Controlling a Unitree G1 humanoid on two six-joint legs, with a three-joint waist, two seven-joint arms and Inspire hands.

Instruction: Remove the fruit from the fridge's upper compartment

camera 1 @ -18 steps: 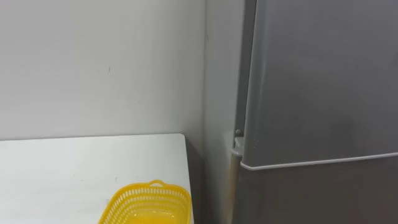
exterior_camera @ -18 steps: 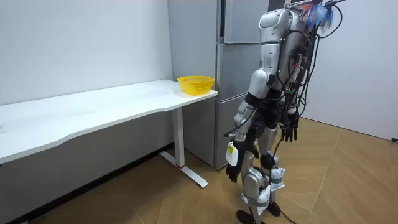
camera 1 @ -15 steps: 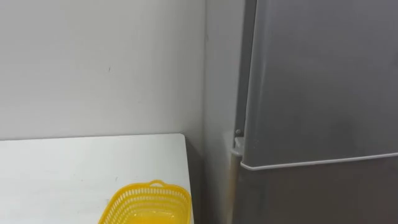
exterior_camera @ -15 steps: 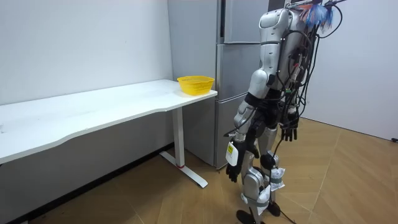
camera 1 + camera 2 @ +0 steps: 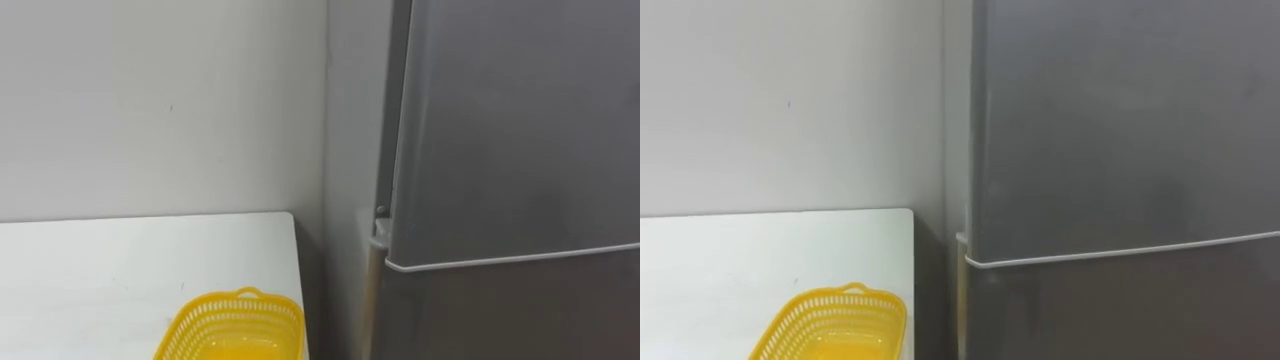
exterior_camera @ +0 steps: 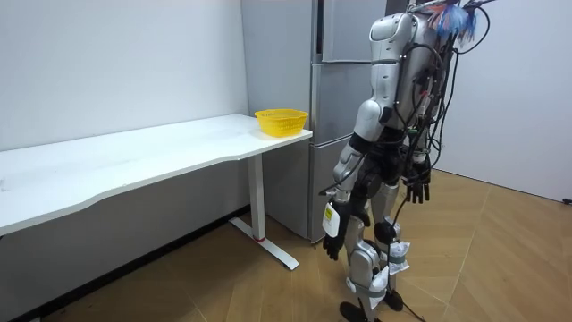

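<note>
The upper door (image 5: 520,130) of the fridge (image 6: 277,80) stands shut in front of me, its seam with the lower door (image 5: 500,320) just beneath. I have the robot standing close before it, arms down. The left hand (image 6: 332,247) and right hand (image 6: 416,190) hang with loose fingers, holding nothing. On the desk (image 5: 100,270) to my left, a yellow basket (image 5: 235,325) sits at the corner nearest the fridge.

The fridge (image 5: 510,150) runs off top and right (doors shut, inside hidden), and the bottom edge cuts the yellow basket (image 5: 236,318).
</note>
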